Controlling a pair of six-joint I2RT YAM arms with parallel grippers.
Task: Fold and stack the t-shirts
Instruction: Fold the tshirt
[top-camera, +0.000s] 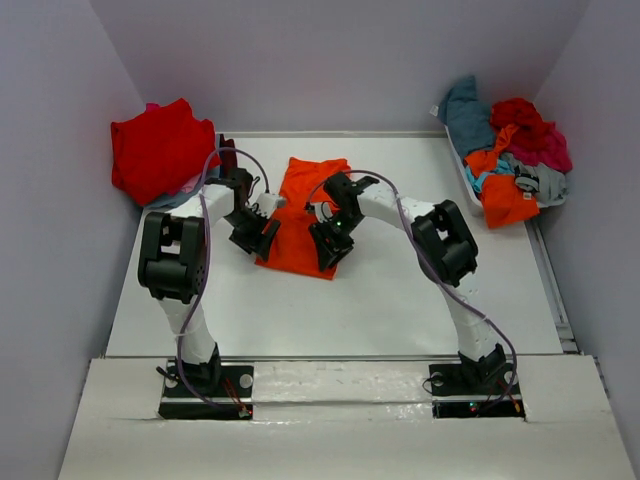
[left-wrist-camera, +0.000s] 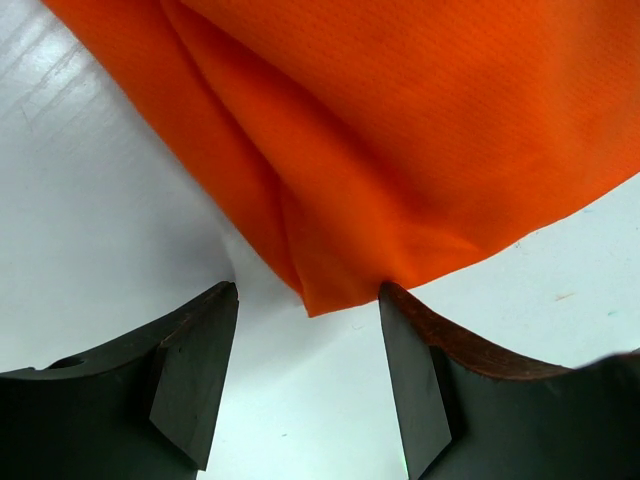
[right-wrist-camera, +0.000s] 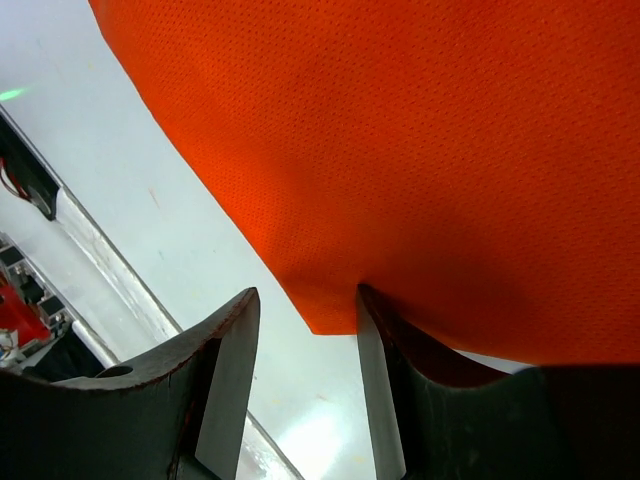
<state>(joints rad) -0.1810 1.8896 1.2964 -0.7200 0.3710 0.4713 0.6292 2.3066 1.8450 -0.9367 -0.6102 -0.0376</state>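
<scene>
Looking down at the table (top-camera: 400, 300): got one shirt (top-camera: 315, 180) lying flat near the middle, nudged toward 11 o'clock. Spotted the left gripper (top-camera: 255, 235) over that shirt's 8 o'clock corner and the right gripper (top-camera: 328, 245) over its 5 o'clock corner, with a hem corner sitting right in each finger gap. Then a heap of shirts (top-camera: 155, 150) way out at 10 o'clock, on the far-left corner. Over at 2 o'clock by the right edge, a tub (top-camera: 458, 160) with more shirts (top-camera: 515, 150) piled in and spilling over.

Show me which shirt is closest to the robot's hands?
The orange shirt flat in the middle. The red shirt sits far left; the pile sits far right.
</scene>
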